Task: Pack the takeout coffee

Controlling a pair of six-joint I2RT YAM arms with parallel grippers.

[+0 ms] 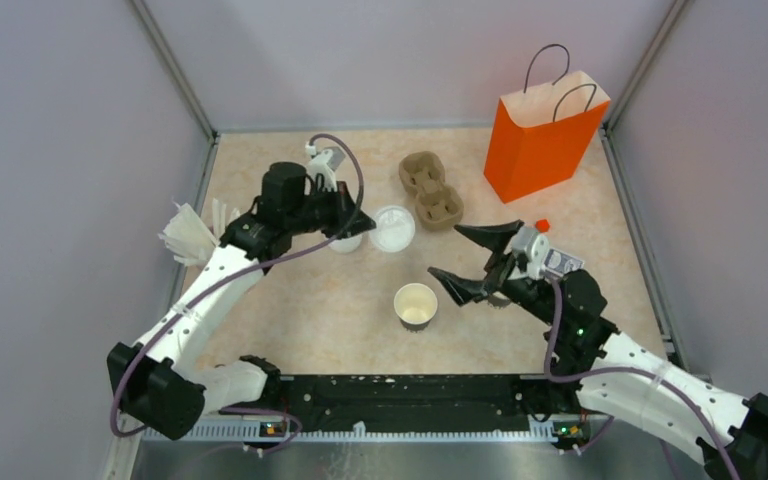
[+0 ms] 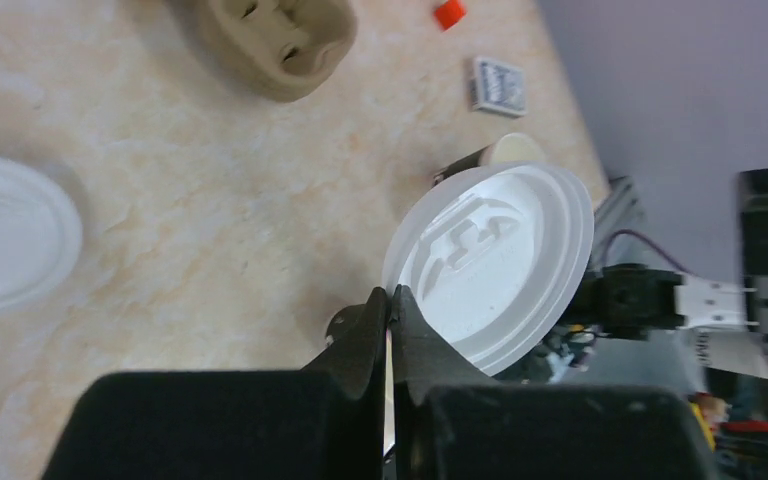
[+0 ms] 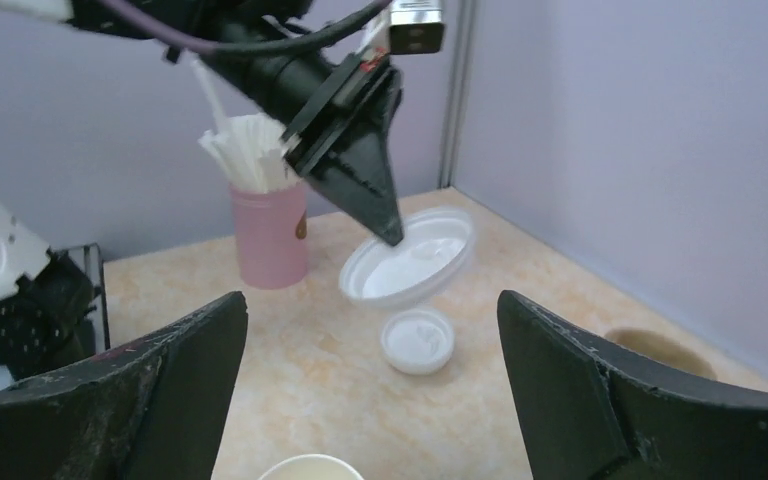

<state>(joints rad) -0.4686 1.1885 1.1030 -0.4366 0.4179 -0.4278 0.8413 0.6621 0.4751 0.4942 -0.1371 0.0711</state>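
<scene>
While left jaws pinch lid (image 2: 500, 270) above beige marbled tabletop (image 1: 310, 300), right jaws gape near cup (image 1: 416, 304); lilac walls (image 1: 60, 150).

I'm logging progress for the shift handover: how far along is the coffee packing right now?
Done: nothing packed yet; the paper cup stands lidless, near the open right claw. In hand: the left claw is shut on the rim of a white lid, held in the air. Left: fit the lid on the cup, then probably move it to the pulp cup tray or the orange bag.
</scene>
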